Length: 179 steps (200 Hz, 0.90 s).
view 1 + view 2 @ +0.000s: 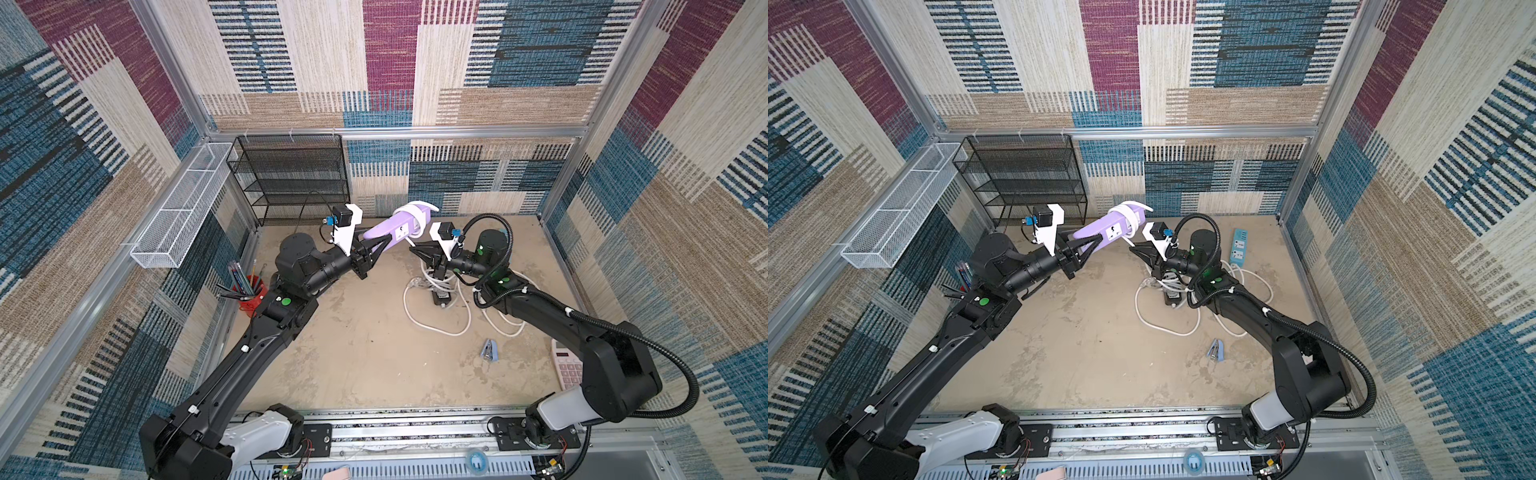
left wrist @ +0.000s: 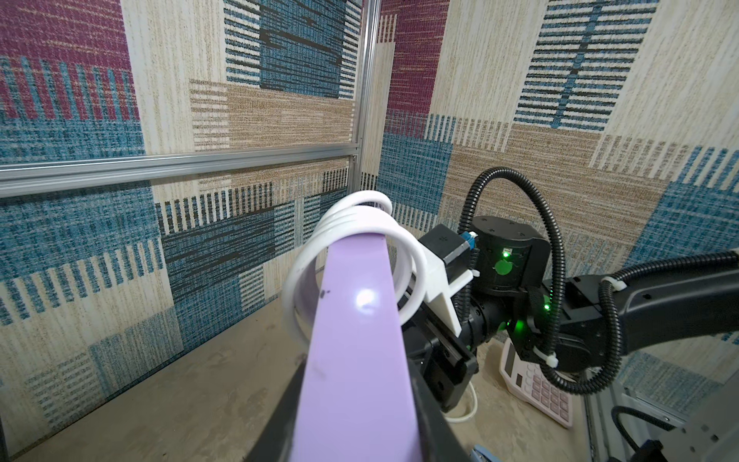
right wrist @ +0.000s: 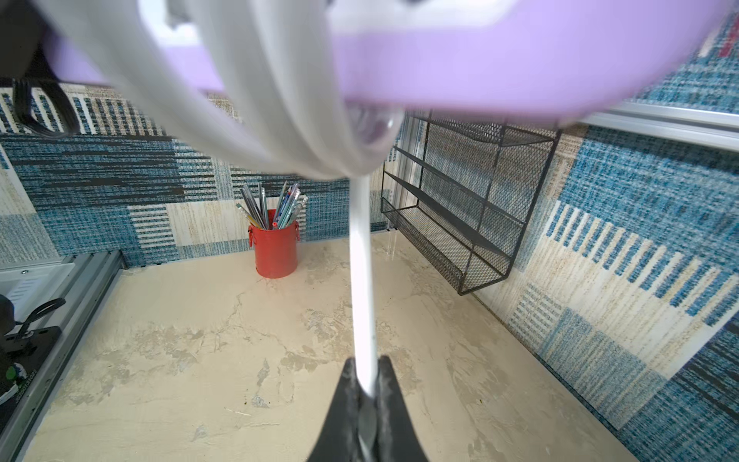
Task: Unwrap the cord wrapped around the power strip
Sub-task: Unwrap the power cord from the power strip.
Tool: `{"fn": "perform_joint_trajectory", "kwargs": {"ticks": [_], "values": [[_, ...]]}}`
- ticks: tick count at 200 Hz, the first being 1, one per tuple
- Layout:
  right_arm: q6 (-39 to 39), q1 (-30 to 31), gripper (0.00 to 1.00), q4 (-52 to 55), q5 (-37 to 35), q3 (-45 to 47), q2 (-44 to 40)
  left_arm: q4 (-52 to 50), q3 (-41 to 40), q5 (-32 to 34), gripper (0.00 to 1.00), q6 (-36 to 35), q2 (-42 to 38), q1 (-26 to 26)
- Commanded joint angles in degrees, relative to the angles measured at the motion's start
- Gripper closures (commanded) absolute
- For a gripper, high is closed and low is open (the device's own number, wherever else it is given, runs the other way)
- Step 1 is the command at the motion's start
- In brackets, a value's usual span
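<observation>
The left gripper (image 1: 383, 242) is pressed shut on the near end of the purple strip (image 1: 395, 226). It holds the strip up in the air, off the table (image 1: 353, 353). The strip's long side points away from that gripper, up toward the back wall.

The white cord (image 1: 420, 214) goes round the far end of the strip in a few loose loops. The left wrist view shows the loops sitting wide, with gaps between them and the strip.

The right gripper (image 3: 368, 378) is just under those loops. It is pinching 1 strand of cord that comes straight down from them. The strand looks pulled tight between the loops and the jaws.

So the loops are at the end far from the left gripper and right by the right gripper. Of the 2 arms, the right one is the nearer and the one set to do the unwinding.

I think it has to carry the strand round and round the strip's long side. Or it could slide the loops off the free end, since nothing blocks that end.

More white cord lies in big rings on the table below. I cannot tell if all of it belongs to this strip.
</observation>
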<state>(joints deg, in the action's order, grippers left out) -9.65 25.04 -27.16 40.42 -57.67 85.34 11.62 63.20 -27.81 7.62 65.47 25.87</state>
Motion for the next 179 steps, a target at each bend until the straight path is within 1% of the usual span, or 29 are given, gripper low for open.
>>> {"fn": "perform_joint_trajectory", "kwargs": {"ticks": [1, 14, 42, 85, 108, 135, 153, 179], "values": [[1.6, -0.1, 1.0, -2.3, -2.1, 0.4, -0.9, 4.2, -0.1, -1.0, 1.0, 2.4, -0.4, 0.0], [1.9, -0.2, 1.0, -2.3, -3.2, 0.1, -1.0, 4.2, -0.1, -1.0, 1.0, 3.2, -0.4, 0.3], [3.4, -1.8, 1.0, -2.0, -3.8, -2.8, 0.5, 4.1, -1.5, -3.5, 1.0, 6.8, -0.7, 0.7], [4.3, -4.0, 1.0, -2.0, -3.7, -8.0, 2.5, 3.9, -9.6, -2.2, 1.0, 10.2, -5.3, 1.1], [2.7, -4.4, 1.0, 0.3, -4.2, -10.3, 1.6, 1.3, -13.0, 0.3, 1.0, 9.5, -7.8, 1.1], [0.7, -4.6, 1.0, 3.2, -5.5, -10.3, -2.0, -1.1, -14.9, 4.1, 1.0, 8.2, -9.6, 1.1], [-0.8, -4.6, 1.0, 6.4, -6.1, -8.8, -5.4, -2.4, -14.9, 7.9, 1.0, 6.7, -9.8, 1.1], [-1.4, -4.6, 1.0, 10.5, -6.5, -4.5, -11.9, -2.7, -13.5, 13.3, 1.0, 4.9, -8.8, 1.0]]}}
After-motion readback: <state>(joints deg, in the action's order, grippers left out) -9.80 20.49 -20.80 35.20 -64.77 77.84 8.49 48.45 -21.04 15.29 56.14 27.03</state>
